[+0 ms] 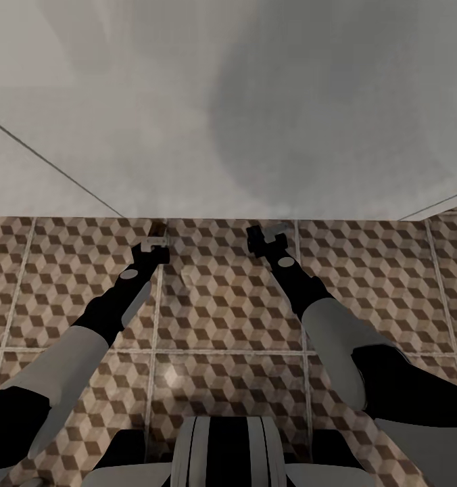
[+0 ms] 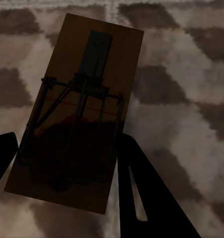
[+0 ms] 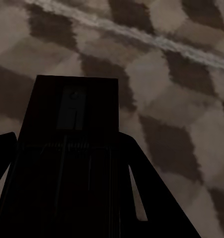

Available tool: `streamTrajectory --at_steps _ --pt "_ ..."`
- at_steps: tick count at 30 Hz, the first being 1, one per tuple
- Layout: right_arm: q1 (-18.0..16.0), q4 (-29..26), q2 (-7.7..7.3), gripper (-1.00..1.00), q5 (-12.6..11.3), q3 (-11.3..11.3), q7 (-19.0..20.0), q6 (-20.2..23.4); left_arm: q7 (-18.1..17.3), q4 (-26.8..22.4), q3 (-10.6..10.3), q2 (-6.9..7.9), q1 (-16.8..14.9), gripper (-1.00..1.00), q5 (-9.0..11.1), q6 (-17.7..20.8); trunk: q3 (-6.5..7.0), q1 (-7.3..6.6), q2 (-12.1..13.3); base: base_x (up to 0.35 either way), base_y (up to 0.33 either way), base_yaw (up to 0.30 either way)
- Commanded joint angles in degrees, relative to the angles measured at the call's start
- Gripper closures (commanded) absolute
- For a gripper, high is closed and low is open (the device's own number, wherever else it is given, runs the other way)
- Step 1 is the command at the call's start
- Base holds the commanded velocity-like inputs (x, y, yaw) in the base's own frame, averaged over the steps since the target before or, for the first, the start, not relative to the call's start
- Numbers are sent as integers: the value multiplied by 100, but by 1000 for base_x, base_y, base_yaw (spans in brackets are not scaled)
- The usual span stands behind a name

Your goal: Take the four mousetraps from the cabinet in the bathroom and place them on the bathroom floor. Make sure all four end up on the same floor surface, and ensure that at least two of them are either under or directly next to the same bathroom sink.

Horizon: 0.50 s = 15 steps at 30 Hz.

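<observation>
The bathroom floor [image 1: 228, 304], cube-patterned tile with pale grout, runs up to a large white fixture [image 1: 255, 101]; whether this is the sink's vanity or the tub cannot be told from here.

Both arms reach forward and down, side by side, their ends close to the foot of that white body.

The left gripper [image 1: 154, 245] has its fingers [image 2: 141, 198] pinching a mousetrap [image 2: 77, 109] by its long edges, board flat, wire spring and bar facing up, tile directly beneath.

The right gripper [image 1: 269, 238] likewise pinches a second mousetrap [image 3: 72, 148], dark in shadow, over the tile.

Judgement: the step in hand is setting both traps down. Done well, each board should be lowered level until it meets the tile before the fingers spread, both kept close against the fixture, provided it is confirmed as the sink.
</observation>
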Motion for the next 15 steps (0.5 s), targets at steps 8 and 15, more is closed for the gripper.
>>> streamTrajectory --at_steps 8,15 --pt "-4 8 0 100 30 16 -30 -12 66 -14 -40 10 -3 100 45 23 -3 -1 -1 2 0 0" --pt "-4 -1 0 100 39 24 -54 -457 67 -43 -40 10 -3 100 45 23 -3 -1 -1 0 0 0"
